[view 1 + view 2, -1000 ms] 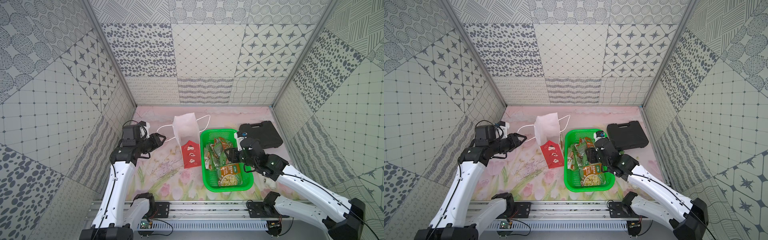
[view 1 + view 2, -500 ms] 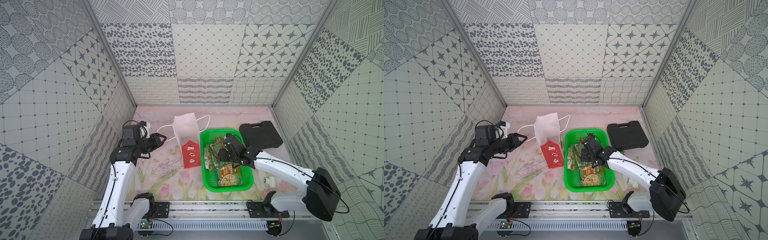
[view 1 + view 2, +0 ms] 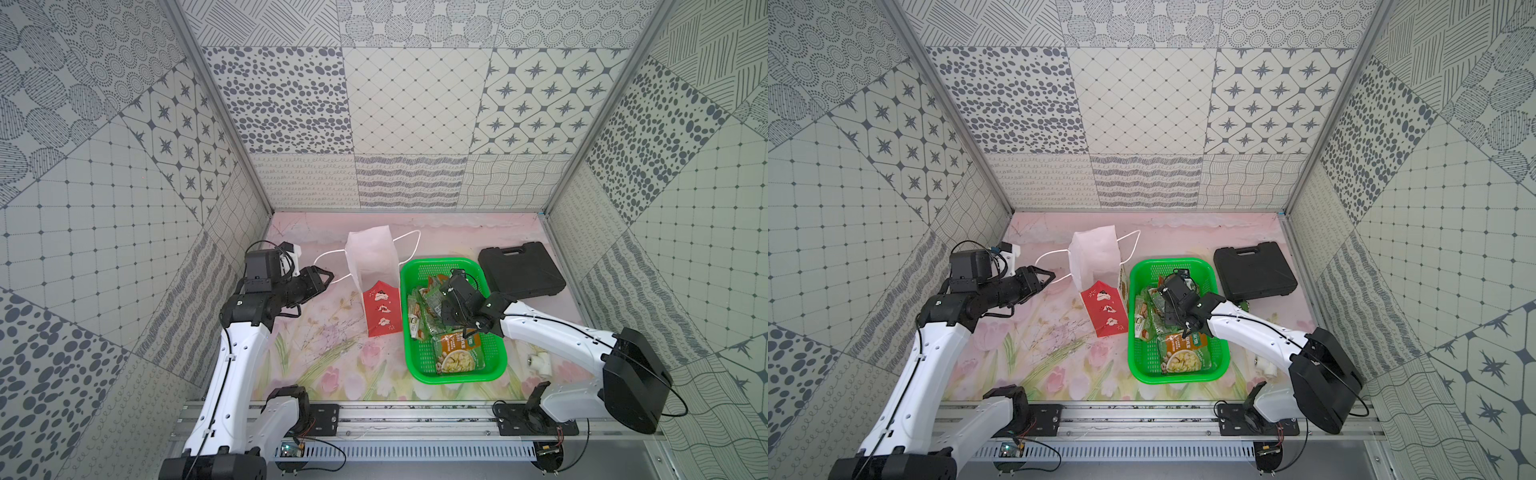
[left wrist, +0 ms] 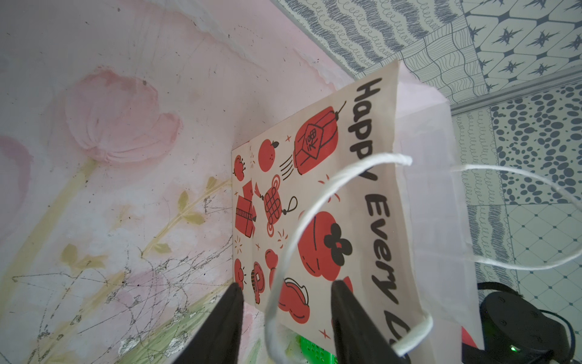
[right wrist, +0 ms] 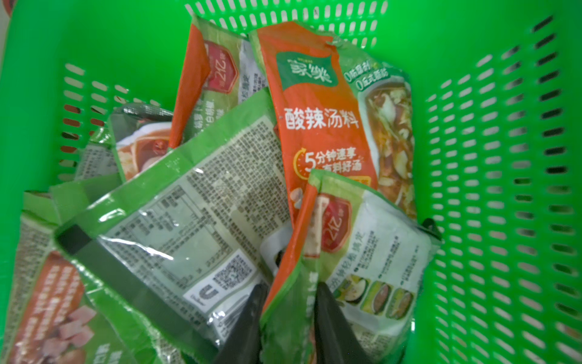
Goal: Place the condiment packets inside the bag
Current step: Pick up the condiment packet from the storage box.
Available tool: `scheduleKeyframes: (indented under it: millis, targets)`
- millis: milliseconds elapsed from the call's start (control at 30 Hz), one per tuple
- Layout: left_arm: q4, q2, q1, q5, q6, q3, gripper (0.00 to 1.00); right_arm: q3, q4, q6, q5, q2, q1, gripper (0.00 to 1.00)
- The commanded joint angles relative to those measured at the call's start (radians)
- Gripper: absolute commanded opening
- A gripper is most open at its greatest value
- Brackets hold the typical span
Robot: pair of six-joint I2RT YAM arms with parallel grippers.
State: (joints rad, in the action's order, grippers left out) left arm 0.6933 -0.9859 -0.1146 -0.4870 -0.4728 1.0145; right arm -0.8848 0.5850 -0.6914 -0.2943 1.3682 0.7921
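Note:
The bag [image 3: 374, 257] stands tilted at the middle left in both top views, white above, red [image 3: 1106, 309] below. One white cord handle [image 4: 302, 220] loops between the fingers of my open left gripper [image 4: 286, 293], which hovers just left of the bag [image 4: 315, 189] without pinching the cord. Several green and orange condiment packets [image 5: 321, 126] lie piled in the green basket [image 3: 440, 262]. My right gripper [image 5: 289, 291] reaches down into the pile. Its fingers [image 5: 324, 299] press on both sides of the folded edge of one condiment packet [image 5: 374, 252].
A black plastic case [image 3: 519, 270] lies right of the basket near the back right wall. A small white object [image 3: 538, 363] sits on the floral mat under my right arm. A large packet [image 3: 1185, 357] lies flat at the basket's near end.
My right gripper has swung left and down into the basket's pile, and its jaws have closed on a packet edge. The left arm and the bag have not moved.

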Motion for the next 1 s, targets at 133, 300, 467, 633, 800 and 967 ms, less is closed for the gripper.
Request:
scheduleKeyframes:
  millis: [133, 300, 467, 633, 800, 967]
  targets:
    - [-0.026, -0.001, -0.004, -0.015, 0.002, -0.003, 0.49, -0.012, 0.082, 0.016, -0.108, -0.108, 0.003, 0.0]
    - [-0.028, -0.003, -0.005, -0.016, 0.002, -0.004, 0.49, -0.03, 0.082, 0.05, -0.137, -0.216, 0.006, 0.0]
    - [-0.027, -0.004, -0.005, -0.016, 0.002, -0.005, 0.49, -0.069, 0.056, 0.101, -0.146, -0.322, 0.006, 0.0]
    - [-0.029, -0.007, -0.005, -0.019, 0.001, -0.006, 0.49, -0.122, -0.005, 0.161, -0.117, -0.398, 0.006, 0.0]
    - [-0.027, -0.008, -0.005, -0.017, 0.001, -0.005, 0.49, -0.206, -0.086, 0.219, -0.029, -0.443, 0.006, 0.0]
    - [-0.011, -0.011, -0.005, 0.015, 0.006, -0.001, 0.49, -0.313, -0.154, 0.26, 0.064, -0.447, 0.007, 0.0]
